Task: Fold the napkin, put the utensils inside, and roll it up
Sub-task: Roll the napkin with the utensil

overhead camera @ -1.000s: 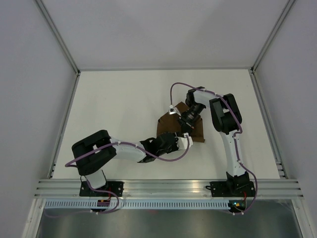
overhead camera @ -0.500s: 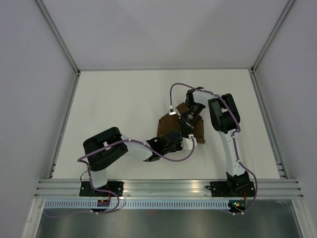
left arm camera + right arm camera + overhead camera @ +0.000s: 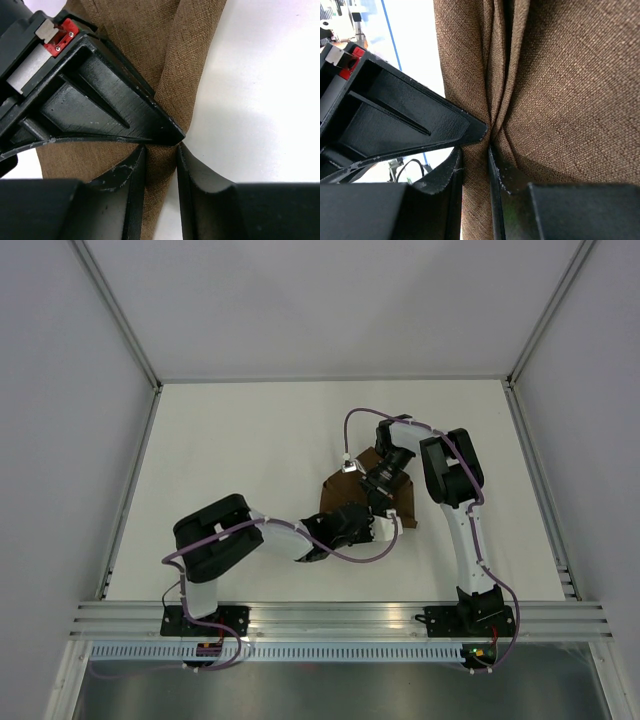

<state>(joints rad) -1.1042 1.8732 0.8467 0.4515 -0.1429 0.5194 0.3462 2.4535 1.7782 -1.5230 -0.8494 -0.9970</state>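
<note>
The dark brown napkin [image 3: 340, 498] lies bunched on the white table right of centre. My left gripper [image 3: 374, 526] is at its near right edge and my right gripper [image 3: 380, 496] is just behind it, tips almost touching. In the left wrist view my left gripper [image 3: 161, 167] is shut on a raised fold of the napkin [image 3: 165, 60]. In the right wrist view my right gripper [image 3: 476, 172] is shut on a gathered ridge of the napkin [image 3: 570, 90]. Each wrist view shows the other gripper's black finger as a wedge at the left.
The white table [image 3: 250, 440] is walled by grey panels, with a metal rail [image 3: 340, 618] along the near edge. Both arms' purple cables loop over the napkin area.
My left arm's elbow has swung right and its gripper has pushed slightly further onto the napkin. The right arm has hardly moved.
</note>
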